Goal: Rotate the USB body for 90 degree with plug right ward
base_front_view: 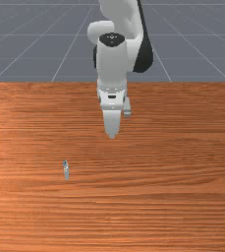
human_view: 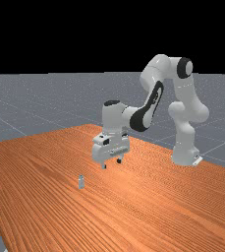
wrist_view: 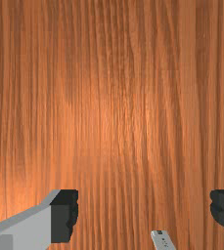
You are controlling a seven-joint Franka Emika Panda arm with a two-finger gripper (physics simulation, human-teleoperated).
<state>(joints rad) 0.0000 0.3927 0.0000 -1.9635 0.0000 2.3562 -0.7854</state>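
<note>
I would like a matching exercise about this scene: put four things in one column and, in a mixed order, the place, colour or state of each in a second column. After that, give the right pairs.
Column 1
1. USB body
2. gripper
3. table
4. arm's base

Column 2
A. orange-brown, with a wood grain
B. white, at the far view's right
C. small and greyish, toward the front view's left
D. open, above the wooden surface

Right pairs: 1-C, 2-D, 3-A, 4-B
</note>
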